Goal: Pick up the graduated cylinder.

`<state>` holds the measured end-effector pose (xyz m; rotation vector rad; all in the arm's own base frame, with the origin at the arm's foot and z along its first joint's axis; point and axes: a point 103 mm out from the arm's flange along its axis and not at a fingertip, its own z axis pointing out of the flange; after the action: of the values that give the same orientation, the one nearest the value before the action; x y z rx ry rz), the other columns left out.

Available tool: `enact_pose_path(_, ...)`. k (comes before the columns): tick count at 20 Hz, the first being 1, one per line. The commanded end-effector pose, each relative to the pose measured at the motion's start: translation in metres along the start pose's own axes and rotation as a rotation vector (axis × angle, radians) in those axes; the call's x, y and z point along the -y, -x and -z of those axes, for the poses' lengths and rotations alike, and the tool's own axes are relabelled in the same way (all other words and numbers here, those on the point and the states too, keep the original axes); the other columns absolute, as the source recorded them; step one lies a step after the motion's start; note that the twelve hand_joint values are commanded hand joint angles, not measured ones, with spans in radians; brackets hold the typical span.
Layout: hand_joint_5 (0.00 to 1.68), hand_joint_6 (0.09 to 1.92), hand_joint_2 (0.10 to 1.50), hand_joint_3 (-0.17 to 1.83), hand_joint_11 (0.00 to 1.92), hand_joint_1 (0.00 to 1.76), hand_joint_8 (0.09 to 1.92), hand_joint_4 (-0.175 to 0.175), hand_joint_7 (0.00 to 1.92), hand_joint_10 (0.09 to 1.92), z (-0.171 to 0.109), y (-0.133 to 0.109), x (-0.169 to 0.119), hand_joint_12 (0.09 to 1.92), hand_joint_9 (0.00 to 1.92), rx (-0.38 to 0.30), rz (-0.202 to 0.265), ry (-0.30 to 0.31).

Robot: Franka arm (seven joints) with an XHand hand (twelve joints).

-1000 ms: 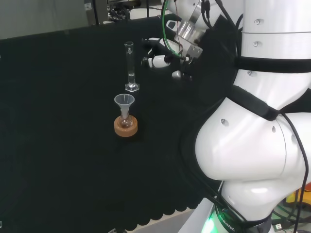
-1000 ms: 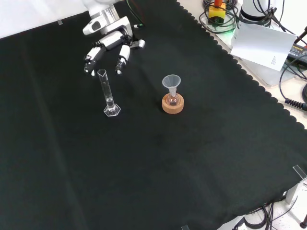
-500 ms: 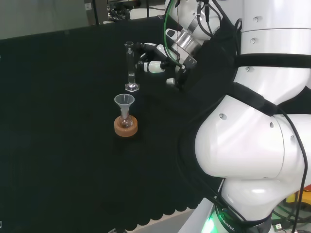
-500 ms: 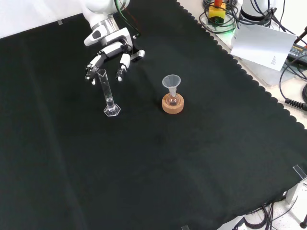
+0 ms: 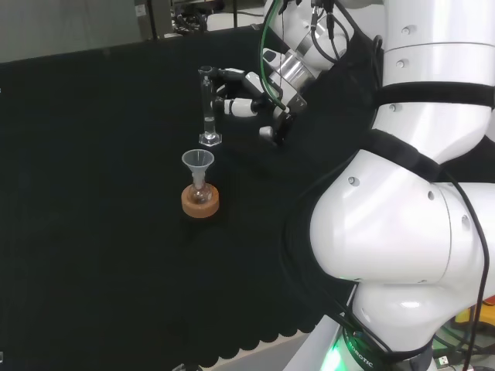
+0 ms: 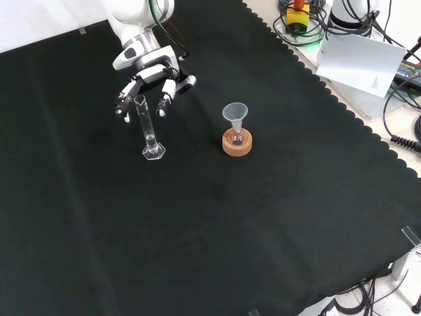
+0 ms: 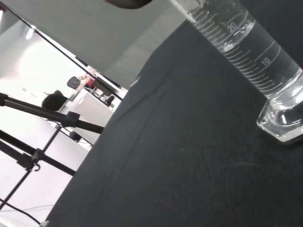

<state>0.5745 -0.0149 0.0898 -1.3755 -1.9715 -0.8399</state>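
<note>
The clear graduated cylinder stands upright on its hexagonal foot on the black cloth. In the front view the cylinder rises just below the hand. In the head view the hand is right beside the cylinder's upper part, fingers spread and reaching toward it; they do not close round the glass. The wrist view shows the cylinder close up, with its printed scale and thick foot.
A small flask with a clear funnel in its neck sits on a cork ring, nearer than the cylinder in the head view. In the front view the cork ring lies to the cylinder's right. The cloth's scalloped edge runs at the right.
The hand has moved toward the cylinder, from clearly apart to right beside its upper part. The cylinder and the flask have stayed put.
</note>
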Motion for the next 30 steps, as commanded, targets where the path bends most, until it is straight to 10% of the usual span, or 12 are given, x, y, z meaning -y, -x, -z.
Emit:
enact_pose_path(1,0.49,0.09,0.98,-0.17,0.42,0.94,0.65,-0.049,0.38,0.58,-0.012,0.001,-0.008,1.26,0.62,-0.048,0.026,0.011)
enact_pose_path(30,0.62,0.16,0.98,-0.17,0.63,1.05,0.62,-0.044,0.51,0.48,-0.033,0.002,-0.015,1.14,0.77,-0.183,0.085,0.058)
